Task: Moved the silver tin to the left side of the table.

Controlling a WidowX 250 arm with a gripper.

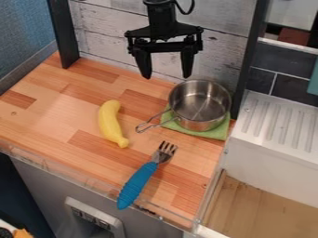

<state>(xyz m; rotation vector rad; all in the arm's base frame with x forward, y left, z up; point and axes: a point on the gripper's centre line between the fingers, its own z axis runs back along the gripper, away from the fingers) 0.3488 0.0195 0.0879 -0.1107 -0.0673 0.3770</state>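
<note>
Jaws hang wide and empty; the silver tin sits on green cloth, probably shielding the tabletop

The bench has a top of light and reddish wooden blocks, with a pale sheen toward its left part. Behind it stands a wall of whitewashed, grey-grained planks, between two dark upright posts, one at the left and one at the right. A textured blue surface fills the upper left corner, edged by a grey strip. To the right, dark tiles with pale joints rise above a white ribbed drainboard. Clear edging runs along the bench's front, above a grey cabinet face.
</note>
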